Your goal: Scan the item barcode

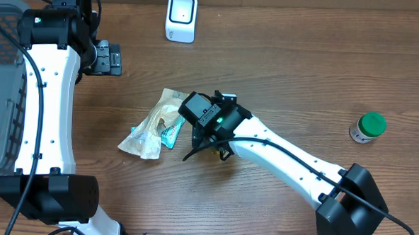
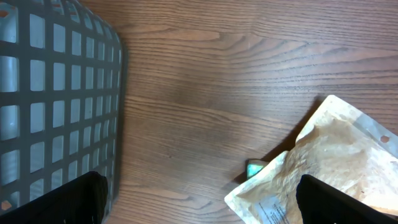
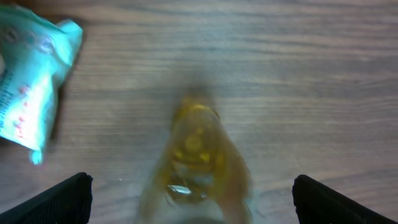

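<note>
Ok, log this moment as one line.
left fingers: open, empty | right fingers: open, blurred yellow item between | pouches: flat on table | scanner: nothing before it

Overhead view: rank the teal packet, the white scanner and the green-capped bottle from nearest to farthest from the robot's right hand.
Measured from the right hand:
1. the teal packet, just to the hand's left, mid-table.
2. the white scanner, at the table's far edge.
3. the green-capped bottle, far out on the right side.
</note>
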Robot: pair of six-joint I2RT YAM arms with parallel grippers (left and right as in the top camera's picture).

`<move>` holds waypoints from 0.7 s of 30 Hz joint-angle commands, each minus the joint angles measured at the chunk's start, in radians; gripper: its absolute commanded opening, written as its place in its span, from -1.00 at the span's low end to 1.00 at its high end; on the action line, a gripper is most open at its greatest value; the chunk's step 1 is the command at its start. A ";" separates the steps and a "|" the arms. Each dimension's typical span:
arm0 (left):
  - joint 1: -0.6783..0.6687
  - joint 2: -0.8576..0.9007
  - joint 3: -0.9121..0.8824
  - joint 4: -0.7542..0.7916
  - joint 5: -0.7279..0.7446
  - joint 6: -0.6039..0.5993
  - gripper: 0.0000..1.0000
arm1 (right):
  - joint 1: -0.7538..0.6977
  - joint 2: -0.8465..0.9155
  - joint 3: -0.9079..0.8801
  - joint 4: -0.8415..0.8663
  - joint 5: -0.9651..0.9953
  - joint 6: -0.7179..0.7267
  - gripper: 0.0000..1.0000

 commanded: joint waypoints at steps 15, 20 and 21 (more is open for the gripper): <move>-0.002 0.001 0.012 0.000 -0.010 0.007 0.99 | -0.203 -0.012 0.307 -0.215 -0.003 -0.142 0.99; -0.002 0.001 0.012 0.000 -0.010 0.007 0.99 | -0.292 -0.012 0.302 -0.301 -0.005 -0.142 0.59; -0.002 0.001 0.012 0.000 -0.010 0.007 0.99 | -0.309 -0.012 0.302 -0.328 -0.005 -0.142 0.31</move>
